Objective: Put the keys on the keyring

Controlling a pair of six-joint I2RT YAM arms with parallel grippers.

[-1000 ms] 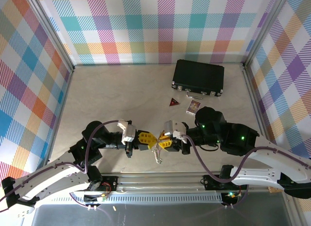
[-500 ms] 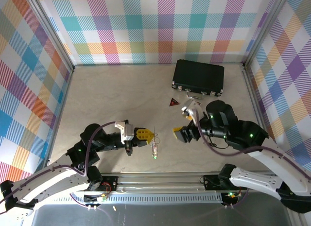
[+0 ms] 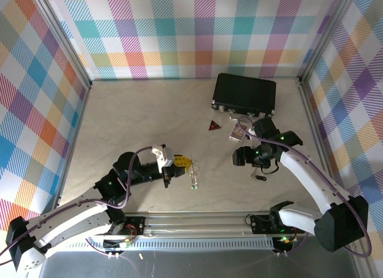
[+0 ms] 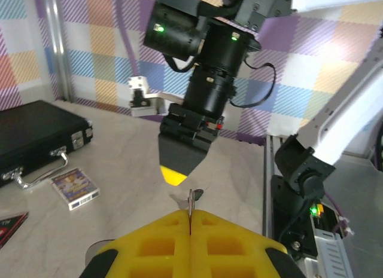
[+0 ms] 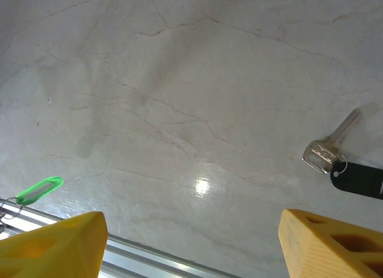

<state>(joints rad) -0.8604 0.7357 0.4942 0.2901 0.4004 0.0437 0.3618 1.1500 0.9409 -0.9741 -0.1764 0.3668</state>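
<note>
Watching remotely, I have the left gripper [image 3: 181, 163] a little left of the middle of the table [image 3: 131, 122]. Its yellow fingers [image 4: 155, 245] are pressed flat together, and a thin sliver of metal stands up in the seam between them. On the overhead feed that metal runs into the keyring [image 3: 192, 176], a pale silvery loop trailing from the fingertips toward the near edge, so I read this claw as clamped on the keyring. The green-headed key [image 3: 192, 188] shows as a bright spot at the loop's near end. I cannot tell whether it is threaded on or whether the loop touches the table. Further right lies the dark red triangle [image 3: 213, 126], with the patterned card [image 3: 238, 131] just beside it. The black case [image 3: 244, 95] lies flat behind both, toward the back wall. Nearer me than the card hangs the right gripper [image 3: 239, 158]. On its own wrist feed the two yellow tips stand wide apart with only bare table between them. The black-headed key [image 3: 258, 177] lies flat on the table just on the near side of that gripper, well apart from the keyring.
</note>
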